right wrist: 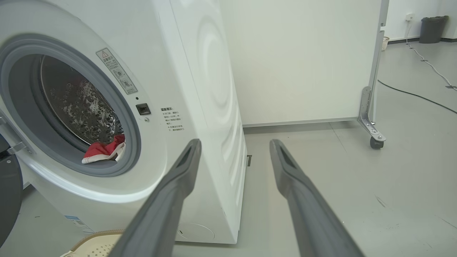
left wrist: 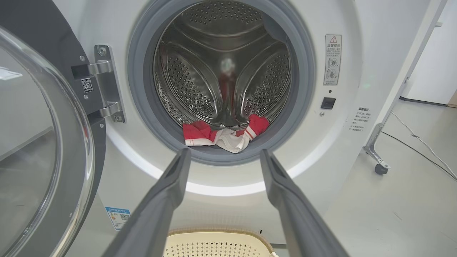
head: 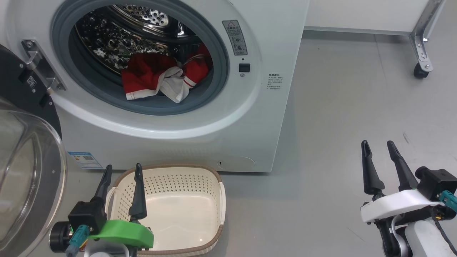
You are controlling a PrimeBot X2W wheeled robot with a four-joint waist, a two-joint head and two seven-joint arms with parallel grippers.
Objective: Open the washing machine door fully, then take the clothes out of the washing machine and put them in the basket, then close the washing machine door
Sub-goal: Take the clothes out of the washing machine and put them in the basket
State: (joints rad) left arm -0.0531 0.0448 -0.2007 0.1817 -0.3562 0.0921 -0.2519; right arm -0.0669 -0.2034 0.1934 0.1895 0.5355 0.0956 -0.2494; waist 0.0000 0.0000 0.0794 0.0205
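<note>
The white washing machine [head: 228, 117] [left wrist: 342, 150] [right wrist: 200, 71] stands with its door [head: 25, 160] [left wrist: 39, 142] swung wide to the left. Red and white clothes [head: 160, 76] [left wrist: 225, 134] [right wrist: 103, 151] lie at the front lip of the steel drum. On the floor before the machine sits the empty cream basket [head: 217, 200] [left wrist: 214, 242] [right wrist: 96, 244]. My left gripper [head: 122, 169] [left wrist: 223, 155] hovers open over the basket's left edge, pointing at the drum. Well to the right, over bare floor, my right gripper [head: 377, 144] [right wrist: 235, 144] is open and holds nothing.
A white panel on a metal leg with a castor [head: 421, 69] [left wrist: 380, 167] [right wrist: 375, 142] stands at the back right. A cable [left wrist: 421, 142] [right wrist: 414, 94] runs across the grey floor. A dark bin [right wrist: 432, 25] sits far off.
</note>
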